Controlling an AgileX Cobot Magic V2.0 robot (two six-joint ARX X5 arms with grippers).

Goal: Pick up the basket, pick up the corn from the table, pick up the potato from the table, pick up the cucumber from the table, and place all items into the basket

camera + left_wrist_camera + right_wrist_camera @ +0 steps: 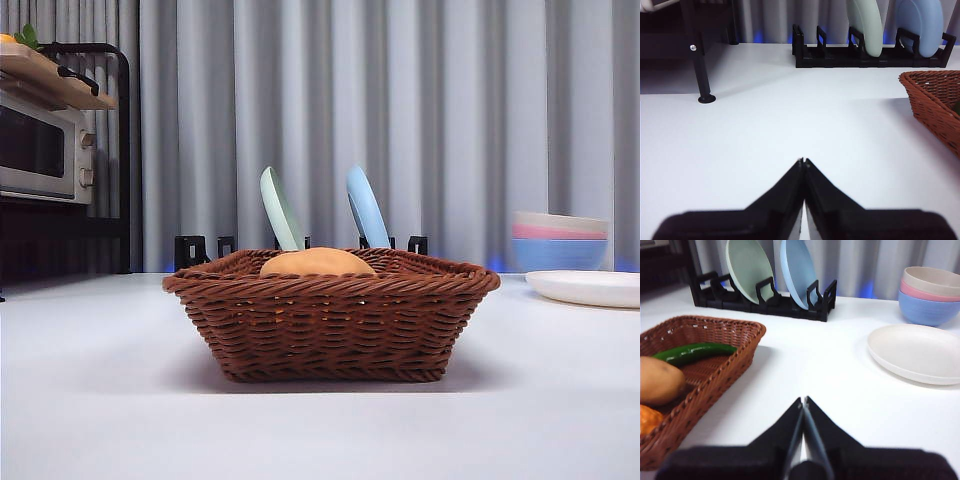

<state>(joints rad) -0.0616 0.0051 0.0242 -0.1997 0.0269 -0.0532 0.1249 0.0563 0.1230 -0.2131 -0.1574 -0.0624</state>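
Note:
The reddish-brown wicker basket (330, 315) stands on the white table in the middle of the front view. The tan potato (317, 263) shows over its rim. In the right wrist view the basket (735, 347) holds the green cucumber (695, 352), the potato (657, 380) and the orange corn (647, 421). My right gripper (803, 401) is shut and empty, over bare table beside the basket. My left gripper (802, 161) is shut and empty on the basket's (932, 102) other side, well apart from it. Neither gripper shows in the front view.
A black plate rack (300, 247) with a green plate (281, 208) and a blue plate (366, 207) stands behind the basket. A white plate (588, 287) and stacked bowls (560, 240) sit at the right. A microwave (45, 150) on a black stand is at the left.

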